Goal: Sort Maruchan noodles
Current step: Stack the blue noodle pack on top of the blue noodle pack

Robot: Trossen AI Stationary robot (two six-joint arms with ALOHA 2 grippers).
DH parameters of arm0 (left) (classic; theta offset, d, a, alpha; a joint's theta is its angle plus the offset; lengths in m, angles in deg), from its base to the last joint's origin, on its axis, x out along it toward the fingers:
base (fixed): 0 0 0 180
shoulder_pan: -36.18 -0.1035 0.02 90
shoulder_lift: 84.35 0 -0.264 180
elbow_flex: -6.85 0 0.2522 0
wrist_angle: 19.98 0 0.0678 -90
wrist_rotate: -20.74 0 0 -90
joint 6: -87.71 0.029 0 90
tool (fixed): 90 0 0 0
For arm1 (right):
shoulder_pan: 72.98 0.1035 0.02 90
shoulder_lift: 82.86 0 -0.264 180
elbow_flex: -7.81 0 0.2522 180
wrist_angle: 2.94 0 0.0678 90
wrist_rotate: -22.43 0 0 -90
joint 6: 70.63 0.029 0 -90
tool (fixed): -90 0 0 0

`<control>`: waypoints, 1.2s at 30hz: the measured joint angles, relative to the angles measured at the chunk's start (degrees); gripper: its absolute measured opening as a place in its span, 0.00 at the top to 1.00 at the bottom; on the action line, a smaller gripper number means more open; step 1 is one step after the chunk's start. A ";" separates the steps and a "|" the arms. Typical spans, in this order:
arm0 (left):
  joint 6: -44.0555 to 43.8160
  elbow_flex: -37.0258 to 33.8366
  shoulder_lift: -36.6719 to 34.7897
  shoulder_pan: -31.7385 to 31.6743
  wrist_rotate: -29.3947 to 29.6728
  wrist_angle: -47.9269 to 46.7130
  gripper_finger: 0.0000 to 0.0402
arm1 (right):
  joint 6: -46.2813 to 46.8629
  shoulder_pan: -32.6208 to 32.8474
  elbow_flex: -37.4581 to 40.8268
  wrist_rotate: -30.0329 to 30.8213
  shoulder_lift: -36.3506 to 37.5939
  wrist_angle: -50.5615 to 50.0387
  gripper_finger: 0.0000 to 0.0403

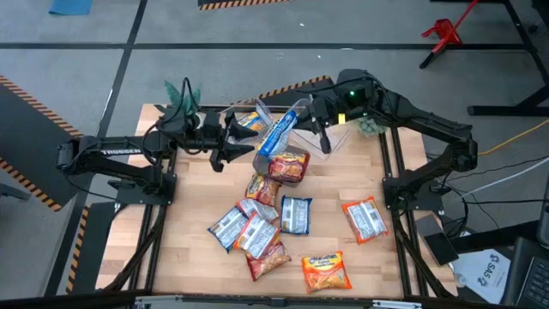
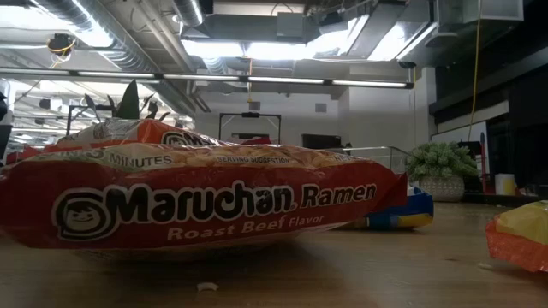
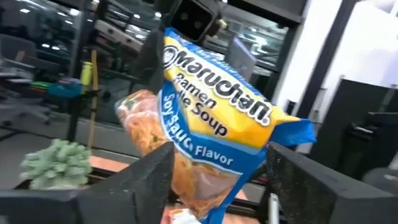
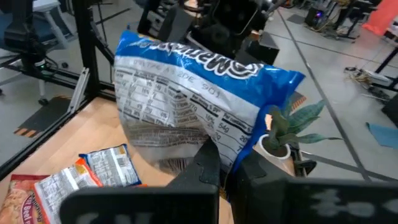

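Blue packet (image 1: 276,135) pinched in your right gripper (image 4: 225,163), left gripper (image 3: 217,177) open; pile (image 1: 266,225) still unsorted.

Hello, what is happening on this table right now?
Two robot arms are sorting Maruchan ramen packets. The right gripper is shut on a blue-yellow Soy Sauce packet, holding it above the far middle of the table. The left gripper faces the same packet with fingers spread around its lower edge. About ten other packets lie loose on the wood.
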 joint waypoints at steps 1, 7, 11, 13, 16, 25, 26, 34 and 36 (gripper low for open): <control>0.08 -0.01 0.00 0.00 0.78 0.05 0.35 | 0.63 -0.06 0.00 0.01 0.01 0.22 1.00; 4.24 -0.01 -0.02 0.17 2.72 -0.02 0.22 | 2.68 -0.45 0.00 2.85 -0.27 0.60 1.00; 7.70 -0.01 -0.02 0.96 4.82 -0.08 0.19 | 4.68 -1.46 0.04 3.41 -0.36 1.32 1.00; 8.57 -0.01 -0.02 1.27 7.30 -0.80 0.19 | 5.18 -1.50 0.04 3.24 -0.36 3.02 1.00; 10.20 0.01 0.87 1.29 10.87 -2.28 0.20 | 5.30 -1.45 0.04 3.10 -0.36 5.26 1.00; 11.67 -0.01 3.52 1.33 11.97 0.99 0.20 | 7.11 -1.43 0.00 2.09 -2.85 7.26 1.00; 11.67 -0.01 3.68 1.33 11.20 0.96 0.20 | 7.15 -1.43 0.00 2.11 -3.26 7.13 1.00; 11.99 -0.01 4.57 2.53 14.38 1.18 0.20 | 9.50 -1.80 0.02 11.71 -4.47 7.91 1.00; 12.30 -0.01 4.63 2.60 16.04 1.04 0.20 | 11.19 -1.81 0.02 14.07 -4.47 7.75 1.00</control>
